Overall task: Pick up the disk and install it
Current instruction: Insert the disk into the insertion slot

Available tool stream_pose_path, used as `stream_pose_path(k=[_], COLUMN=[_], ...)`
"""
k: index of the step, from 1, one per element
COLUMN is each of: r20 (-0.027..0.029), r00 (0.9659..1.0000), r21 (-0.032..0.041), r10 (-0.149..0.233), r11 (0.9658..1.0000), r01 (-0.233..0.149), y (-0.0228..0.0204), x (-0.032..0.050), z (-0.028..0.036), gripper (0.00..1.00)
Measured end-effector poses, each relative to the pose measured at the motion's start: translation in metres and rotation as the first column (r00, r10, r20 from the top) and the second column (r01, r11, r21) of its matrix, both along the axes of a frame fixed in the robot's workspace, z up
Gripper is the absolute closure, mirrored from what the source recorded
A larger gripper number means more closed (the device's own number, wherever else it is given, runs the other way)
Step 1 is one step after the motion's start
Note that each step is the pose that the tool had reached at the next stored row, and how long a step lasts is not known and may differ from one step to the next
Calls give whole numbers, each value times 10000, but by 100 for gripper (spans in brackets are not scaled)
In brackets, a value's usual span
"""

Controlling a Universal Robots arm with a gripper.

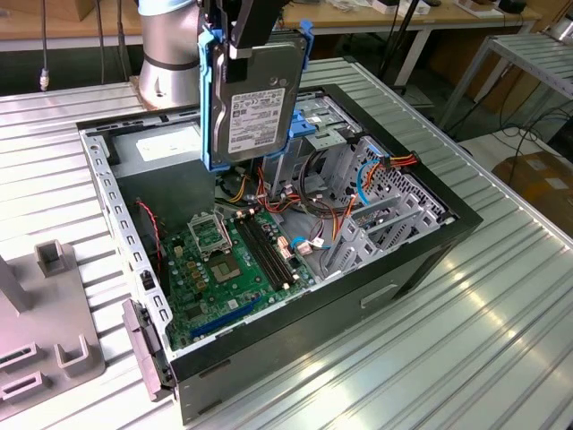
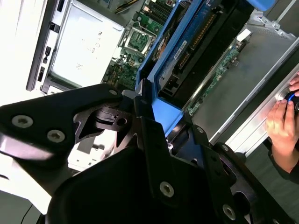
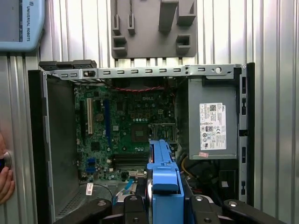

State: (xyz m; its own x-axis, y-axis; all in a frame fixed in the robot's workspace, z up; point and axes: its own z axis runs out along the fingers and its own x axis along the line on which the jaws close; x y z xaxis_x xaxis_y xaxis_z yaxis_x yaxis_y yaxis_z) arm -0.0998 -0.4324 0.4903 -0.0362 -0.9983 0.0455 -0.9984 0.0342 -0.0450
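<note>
The end effector (image 1: 253, 31) holds the disk (image 1: 255, 103) tight, high above the open computer case (image 1: 394, 287). I think it should keep the disk straight and go slow, so it misses the wires (image 1: 313, 215).

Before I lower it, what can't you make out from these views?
- Exterior view: the disk hides part of the drive cage behind it; the top edge cuts off the gripper.
- First wrist view: the disk hides what lies under it.
- Second wrist view: the picture's edge cuts off a hand; what it touches is unclear.
</note>
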Motion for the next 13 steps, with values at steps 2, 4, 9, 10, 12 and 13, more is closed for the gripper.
stream_pose_path(k=[2, 4, 9, 10, 12, 13], r20=[0, 0, 0, 0, -2, -7], r00=[10000, 10000, 10000, 10000, 10000, 10000], r21=[0, 0, 0, 0, 0, -1], r10=[0, 0, 0, 0, 0, 0], r11=[10000, 10000, 10000, 10000, 10000, 10000], r01=[0, 0, 0, 0, 0, 0], y=[0, 0, 0, 0, -11, -24], x=[48, 82, 185, 211, 230, 232], z=[0, 0, 0, 0, 0, 0], gripper=[63, 63, 63, 63, 63, 63])
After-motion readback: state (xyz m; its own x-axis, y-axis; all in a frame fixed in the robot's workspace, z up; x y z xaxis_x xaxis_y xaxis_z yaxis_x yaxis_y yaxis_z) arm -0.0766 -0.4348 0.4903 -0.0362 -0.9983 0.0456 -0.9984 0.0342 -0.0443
